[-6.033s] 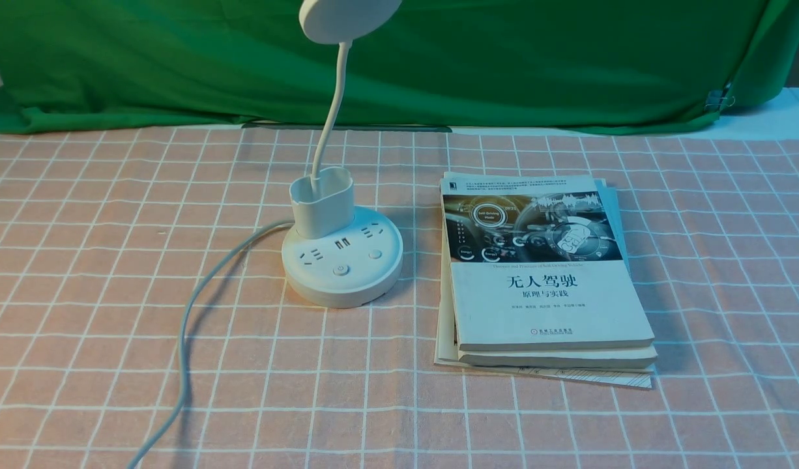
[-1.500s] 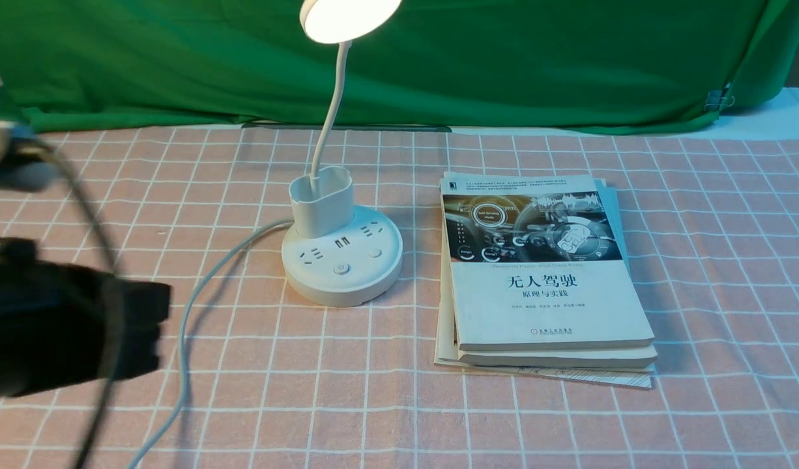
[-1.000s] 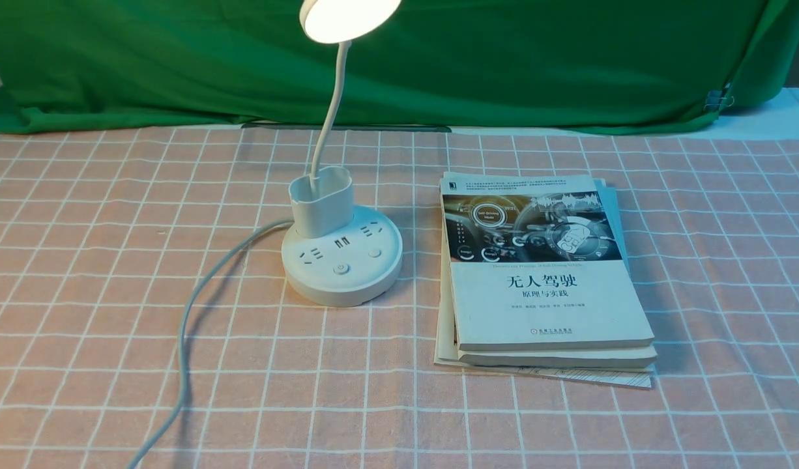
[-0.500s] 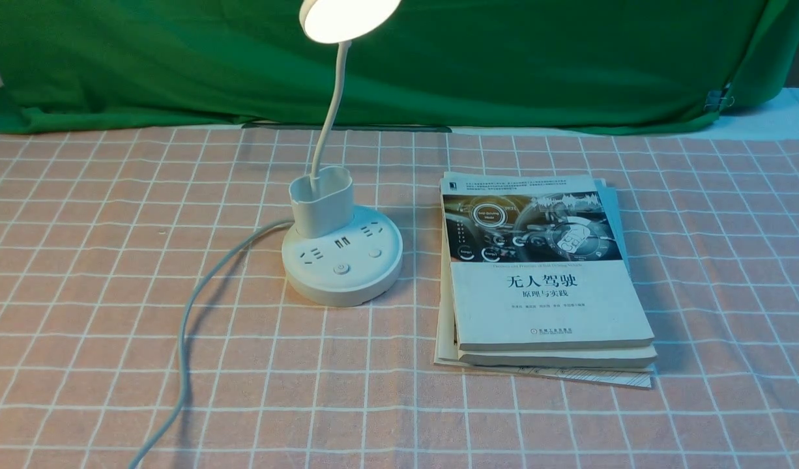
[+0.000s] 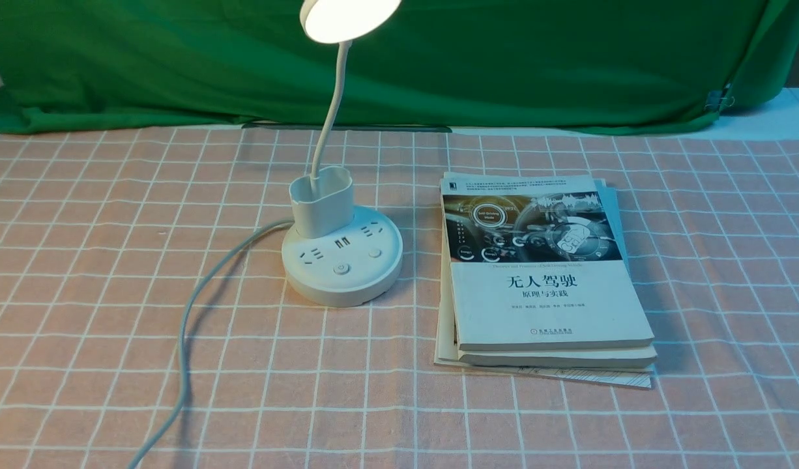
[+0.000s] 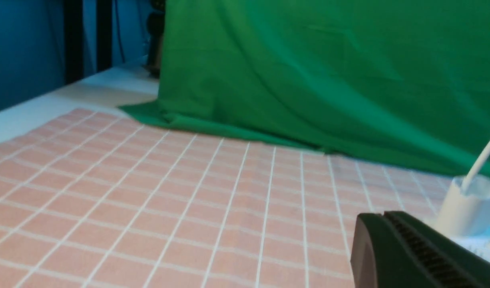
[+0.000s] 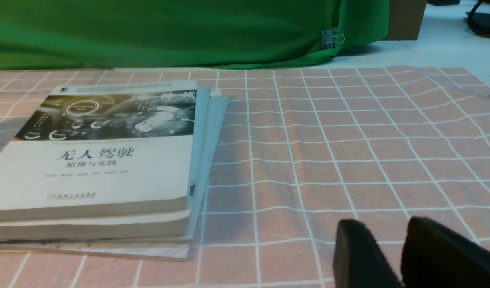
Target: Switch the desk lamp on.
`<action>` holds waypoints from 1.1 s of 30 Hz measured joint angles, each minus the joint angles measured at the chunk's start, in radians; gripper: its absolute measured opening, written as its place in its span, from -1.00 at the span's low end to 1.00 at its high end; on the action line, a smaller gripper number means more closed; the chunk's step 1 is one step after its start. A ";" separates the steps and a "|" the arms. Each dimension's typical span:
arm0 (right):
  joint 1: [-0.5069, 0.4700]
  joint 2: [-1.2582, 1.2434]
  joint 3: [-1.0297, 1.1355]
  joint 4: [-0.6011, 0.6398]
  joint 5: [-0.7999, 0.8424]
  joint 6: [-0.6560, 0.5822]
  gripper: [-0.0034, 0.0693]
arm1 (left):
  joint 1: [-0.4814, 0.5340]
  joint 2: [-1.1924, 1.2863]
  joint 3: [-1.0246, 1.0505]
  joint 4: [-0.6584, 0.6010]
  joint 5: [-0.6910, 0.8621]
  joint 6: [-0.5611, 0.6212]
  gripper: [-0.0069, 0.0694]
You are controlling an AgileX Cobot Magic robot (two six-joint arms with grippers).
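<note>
above its base, the desk lamp [image 5: 350, 16] glows (left jaws [image 6: 383, 214] together, right jaws [image 7: 383, 224] slightly spread).

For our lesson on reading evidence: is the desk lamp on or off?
On. The front view shows the underside of the lamp's round head glowing bright white.

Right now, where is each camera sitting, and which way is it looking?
Front view: between the robot's two arms, looking forward over the lit desk lamp and stack of books; no robot parts show.
Left wrist view: on the left arm, looking across the checked cloth toward the green curtain; its closed jaws show.
Right wrist view: on the right arm, facing the books and curtain; its slightly parted jaws show.
The front and right wrist views share the books.
</note>
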State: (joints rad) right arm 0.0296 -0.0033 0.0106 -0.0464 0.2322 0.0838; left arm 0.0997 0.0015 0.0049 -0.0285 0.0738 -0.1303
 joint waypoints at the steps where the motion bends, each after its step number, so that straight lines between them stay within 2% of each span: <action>1: 0.000 0.000 0.000 0.000 0.000 0.000 -0.24 | 0.002 0.000 0.000 0.000 0.022 0.005 -0.76; 7: 0.000 0.000 0.000 0.000 0.000 0.000 -0.24 | -0.011 0.000 0.000 0.000 0.098 0.049 -0.76; 13: 0.000 0.000 0.000 0.000 0.000 0.000 -0.24 | -0.074 -0.002 0.000 0.000 0.138 0.105 -0.76; 33: 0.000 0.000 0.000 0.000 0.000 0.000 -0.24 | -0.082 -0.003 0.000 -0.002 0.140 0.107 -0.76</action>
State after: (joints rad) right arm 0.0296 -0.0033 0.0106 -0.0464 0.2322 0.0838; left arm 0.0177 -0.0012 0.0049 -0.0304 0.2136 -0.0229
